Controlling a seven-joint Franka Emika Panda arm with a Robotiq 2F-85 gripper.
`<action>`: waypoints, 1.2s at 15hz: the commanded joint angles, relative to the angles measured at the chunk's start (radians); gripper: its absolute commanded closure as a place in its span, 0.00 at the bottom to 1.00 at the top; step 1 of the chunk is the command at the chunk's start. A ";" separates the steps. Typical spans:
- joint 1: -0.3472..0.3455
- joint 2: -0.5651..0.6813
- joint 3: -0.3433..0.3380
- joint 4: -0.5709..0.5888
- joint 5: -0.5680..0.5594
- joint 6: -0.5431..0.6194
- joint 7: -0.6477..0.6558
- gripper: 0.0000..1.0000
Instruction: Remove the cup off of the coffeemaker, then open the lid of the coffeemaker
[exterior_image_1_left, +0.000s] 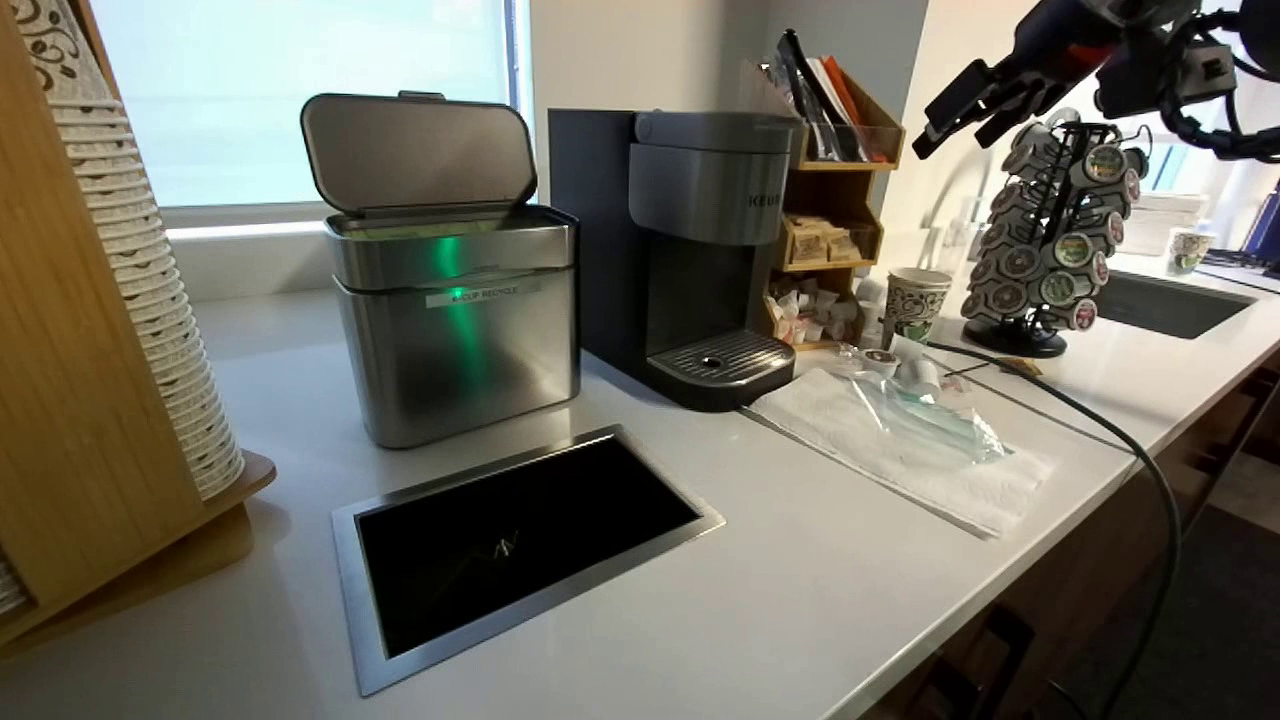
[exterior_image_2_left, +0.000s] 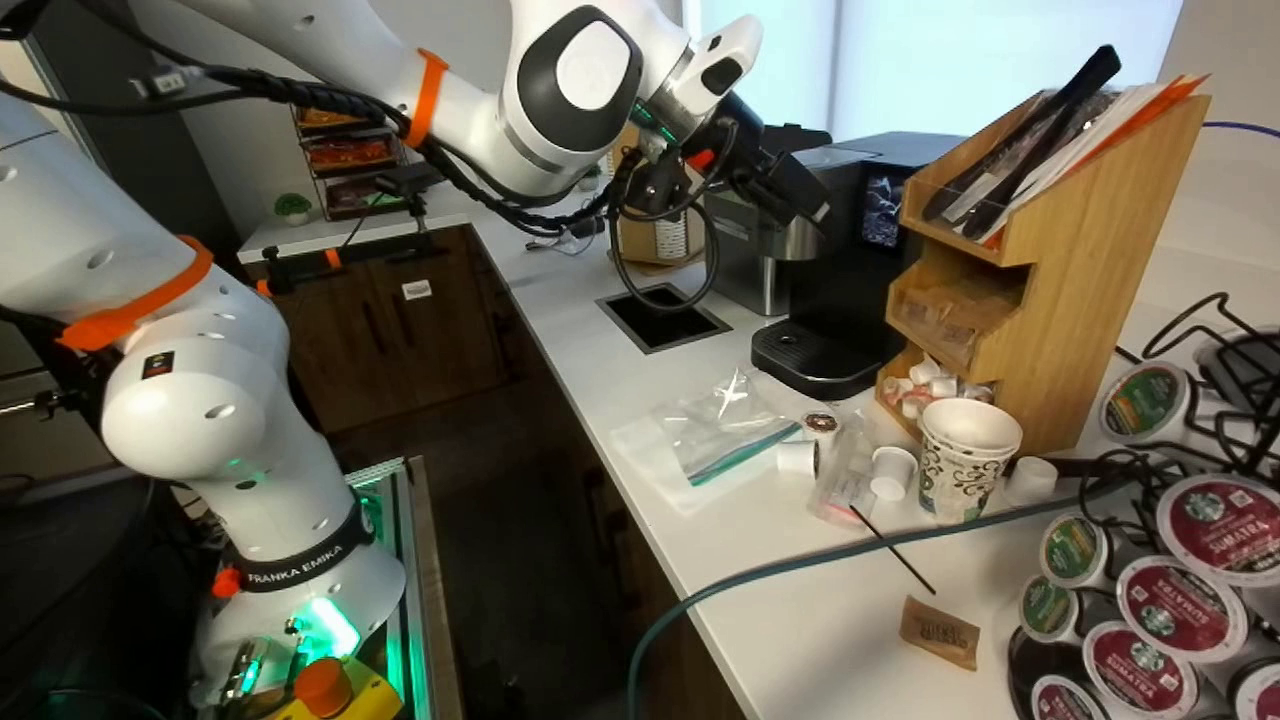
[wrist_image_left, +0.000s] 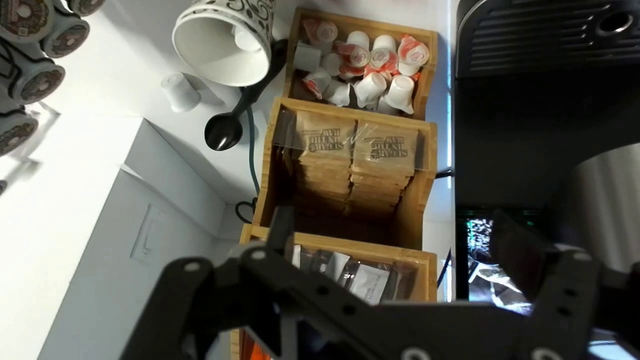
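The dark grey-black coffeemaker (exterior_image_1_left: 610, 230) stands on the counter; it also shows in an exterior view (exterior_image_2_left: 845, 290) and at the right in the wrist view (wrist_image_left: 510, 125). Its lid (exterior_image_1_left: 715, 132) is down. Nothing stands on its drip base (exterior_image_1_left: 720, 360). Small whitish pod cups (exterior_image_2_left: 798, 458) lie on a paper towel before it, and a whitish patterned paper cup (exterior_image_2_left: 970, 450) stands beside them; I cannot tell which is the task's cup. My gripper (exterior_image_1_left: 955, 138) is open and empty, raised near lid height in front of the coffeemaker, with its fingers wide apart in the wrist view (wrist_image_left: 395, 225).
A steel bin (exterior_image_1_left: 470, 350) with raised lid stands beside the coffeemaker, behind a framed counter opening (exterior_image_1_left: 665, 530). A wooden organizer (exterior_image_2_left: 1110, 270) stands on the machine's other side. A pod rack (exterior_image_1_left: 1065, 230), a plastic bag (exterior_image_2_left: 725, 425) and a cable (exterior_image_2_left: 850, 550) are nearby.
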 joint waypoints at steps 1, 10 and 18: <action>-0.002 -0.005 0.067 -0.023 0.187 -0.026 -0.207 0.00; 0.155 -0.212 0.110 0.022 0.358 -0.587 -0.692 0.00; 0.036 -0.203 0.205 0.043 0.330 -0.556 -0.741 0.00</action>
